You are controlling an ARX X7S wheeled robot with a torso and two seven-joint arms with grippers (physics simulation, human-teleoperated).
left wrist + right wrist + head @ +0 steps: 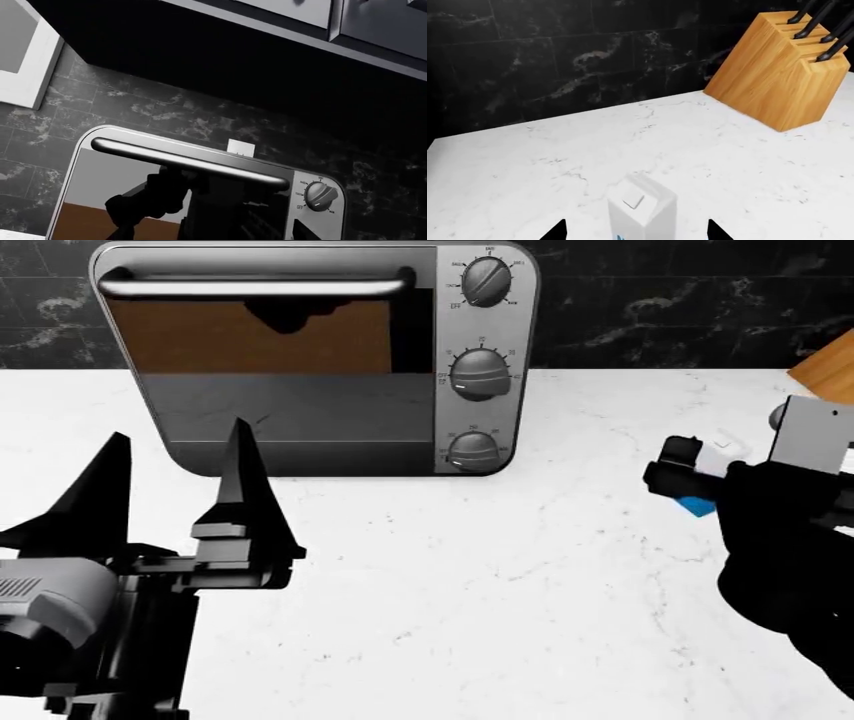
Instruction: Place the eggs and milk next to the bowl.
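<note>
The small white gable-top milk carton [642, 210] stands upright on the white marble surface [560, 165], between the right gripper's [637, 232] wide-set jaws, apparently lined up for a grasp. The left gripper [180, 490] hovers with jaws spread, empty, facing the steel toaster oven [314, 355].
</note>
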